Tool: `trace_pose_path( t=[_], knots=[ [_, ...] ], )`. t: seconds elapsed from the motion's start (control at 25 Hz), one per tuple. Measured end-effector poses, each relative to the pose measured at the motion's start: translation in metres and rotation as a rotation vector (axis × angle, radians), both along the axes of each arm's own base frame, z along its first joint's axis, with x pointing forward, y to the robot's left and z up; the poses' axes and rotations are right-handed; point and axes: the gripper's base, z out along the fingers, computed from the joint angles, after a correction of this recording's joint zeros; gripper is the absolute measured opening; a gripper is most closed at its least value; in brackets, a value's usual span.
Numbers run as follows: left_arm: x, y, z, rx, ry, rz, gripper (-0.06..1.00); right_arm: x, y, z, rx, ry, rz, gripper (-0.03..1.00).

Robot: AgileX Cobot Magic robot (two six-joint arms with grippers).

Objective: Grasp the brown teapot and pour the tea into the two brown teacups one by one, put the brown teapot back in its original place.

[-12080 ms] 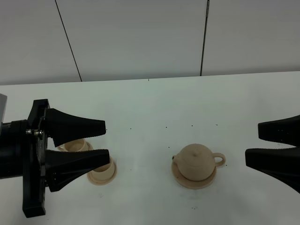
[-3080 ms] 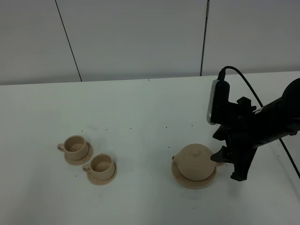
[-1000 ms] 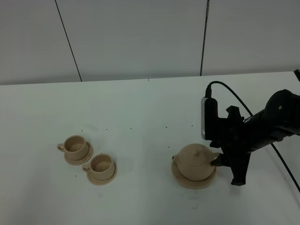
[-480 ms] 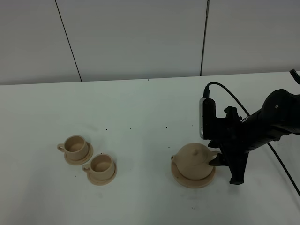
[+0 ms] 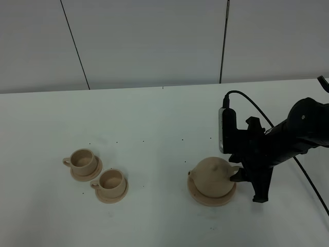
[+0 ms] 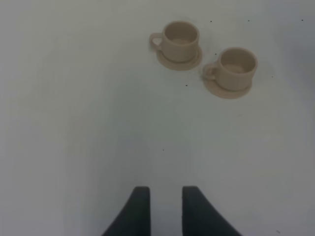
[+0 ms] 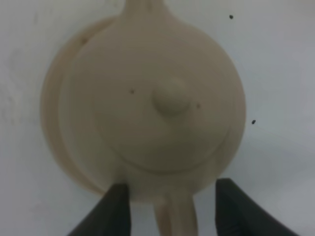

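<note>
- Right wrist view puts my right claw [image 7: 174,204] astride the loop handle of the brown teapot [image 7: 167,98]. The jaws are spread with a sliver of gap on each side, so nothing is pinched yet.
- The teapot sits on its wide saucer [image 7: 50,113], right of centre on the white worktop [image 5: 154,118], with its spout toward the cups.
- As I judge it, only the approach is done (the easy part). Gripping, lifting, both pours and the return are all left.
- Well apart to the left stand the far teacup [image 5: 83,160] and the near teacup [image 5: 111,181], each on its own small saucer. Both look empty and dry.
- The teapot's lid is on, so I cannot tell what is inside.
- My left claw [image 6: 165,209] hangs over bare worktop apart from the cups, tips slightly parted, holding nothing.
</note>
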Motion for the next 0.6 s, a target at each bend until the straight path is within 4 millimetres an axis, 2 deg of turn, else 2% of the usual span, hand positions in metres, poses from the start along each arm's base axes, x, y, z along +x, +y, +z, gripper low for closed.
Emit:
trace_pose_path(
  t=[0.6],
  knots=[
    [0.0,0.0,0.0,0.0,0.0,0.0,0.23,0.0004,-0.0009,0.0006,-0.014,0.0,0.002,0.38]
  ],
)
